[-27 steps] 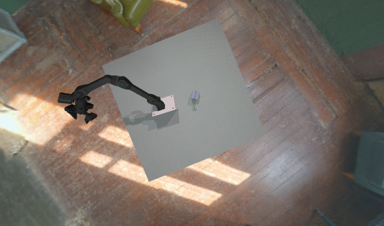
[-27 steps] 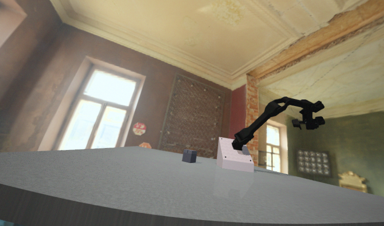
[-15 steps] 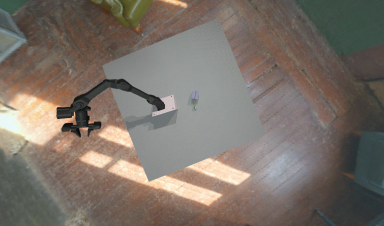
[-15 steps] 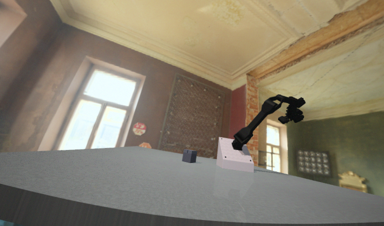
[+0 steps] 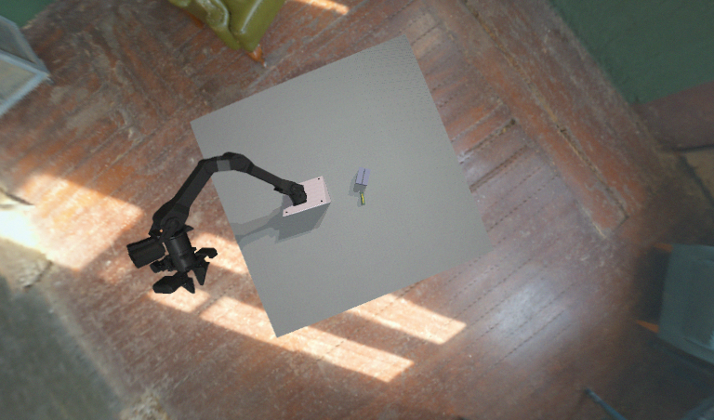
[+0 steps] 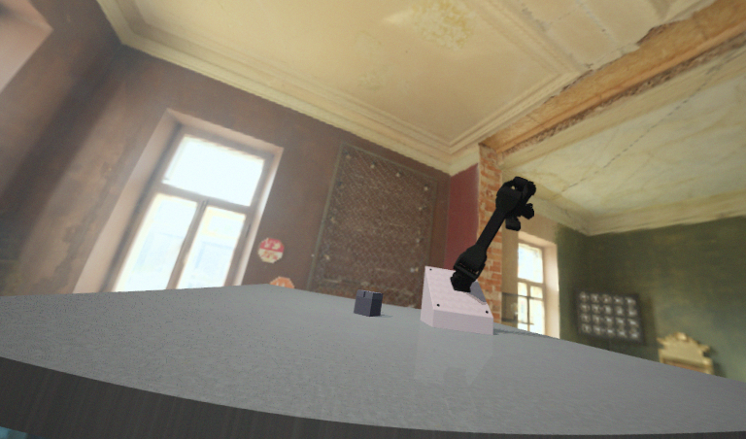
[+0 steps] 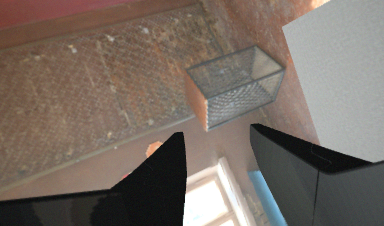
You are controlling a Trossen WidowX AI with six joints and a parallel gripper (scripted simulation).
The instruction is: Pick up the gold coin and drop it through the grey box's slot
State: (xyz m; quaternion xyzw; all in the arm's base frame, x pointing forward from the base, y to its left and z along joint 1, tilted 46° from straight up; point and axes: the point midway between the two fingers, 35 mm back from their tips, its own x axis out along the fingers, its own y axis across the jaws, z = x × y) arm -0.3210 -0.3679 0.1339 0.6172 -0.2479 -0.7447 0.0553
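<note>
Holding nothing, our claw [image 5: 181, 273] hangs partly closed with a gap between its dark fingers, out past the edge of the grey surface [image 5: 368, 105] and high above the wooden floor [image 5: 526, 315]. Our arm [image 5: 210, 171] reaches back from it to the pale base block [image 5: 310, 197]. Beyond the block sits the grey box [image 5: 362, 177], and just beside it the coin [image 5: 362, 199] stands in its green holder, well apart from our claw.

The square grey table top [image 5: 337, 105] looks matt and finely grained; the black robot arm [image 5: 231, 165] seems smooth, possibly plastic.
</note>
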